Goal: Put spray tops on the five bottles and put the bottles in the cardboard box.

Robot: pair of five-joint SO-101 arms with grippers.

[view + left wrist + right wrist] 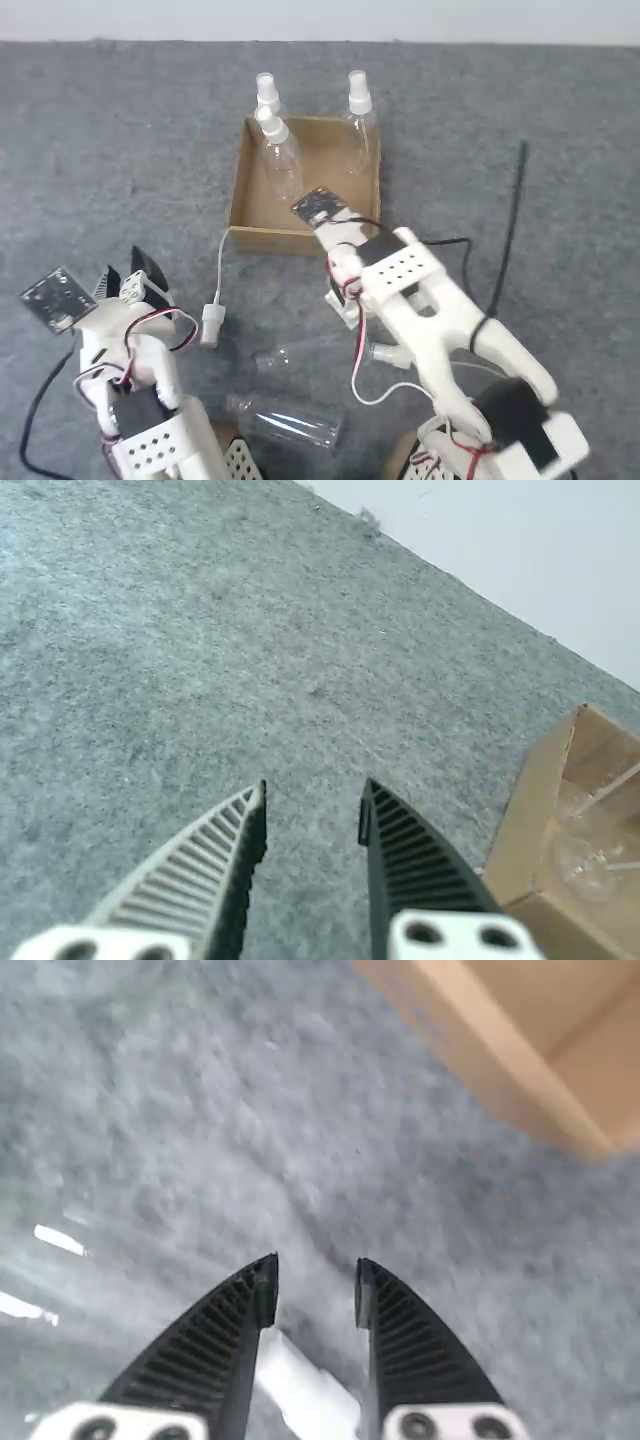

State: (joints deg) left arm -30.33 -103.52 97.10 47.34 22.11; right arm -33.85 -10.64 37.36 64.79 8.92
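Hovering over bottle [300,355]: right gripper [315,1275], jaws narrowly parted; left gripper [312,800] elsewhere, wider gap, empty. Bottle could be rolled away if clipped.

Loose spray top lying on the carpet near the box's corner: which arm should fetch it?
Left. Its open gripper sits close beside the spray top, with nothing between them. The right gripper hangs by a lying bottle, farther from it.
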